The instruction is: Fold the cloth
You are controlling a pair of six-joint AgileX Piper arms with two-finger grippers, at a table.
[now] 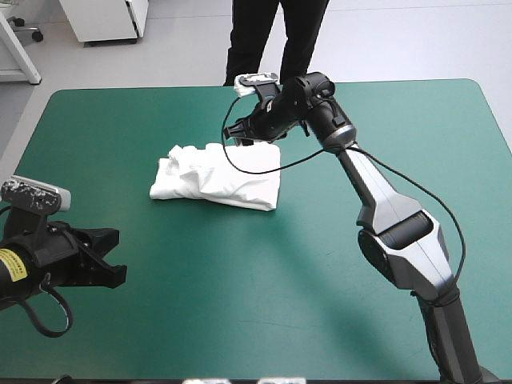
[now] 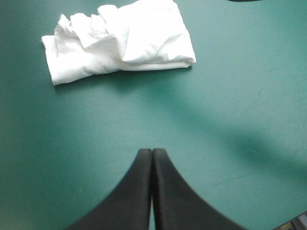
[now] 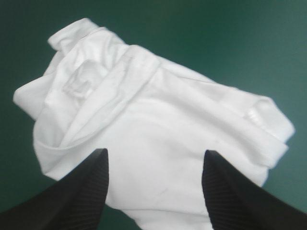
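T-shirt [image 1: 220,178] bundled mid-table; right gripper [image 3: 153,155] over far edge, jaws wide, empty; left gripper [image 2: 152,152] well apart, jaws together.

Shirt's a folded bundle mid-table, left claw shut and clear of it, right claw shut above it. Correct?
No: the right claw is open, its fingers standing apart above the T-shirt, as the right wrist view shows. The rest holds: a folded bundle, with the left claw shut and clear of it.

Right arm [image 1: 400,232]: silver-grey shell links, black band at the elbow joint, black wrist. Left arm [image 1: 56,260]: black housing, yellow label [image 1: 10,264] with dark print. Right gripper [image 3: 156,152]: fingers [image 3: 81,191] black, broad, finely ribbed.
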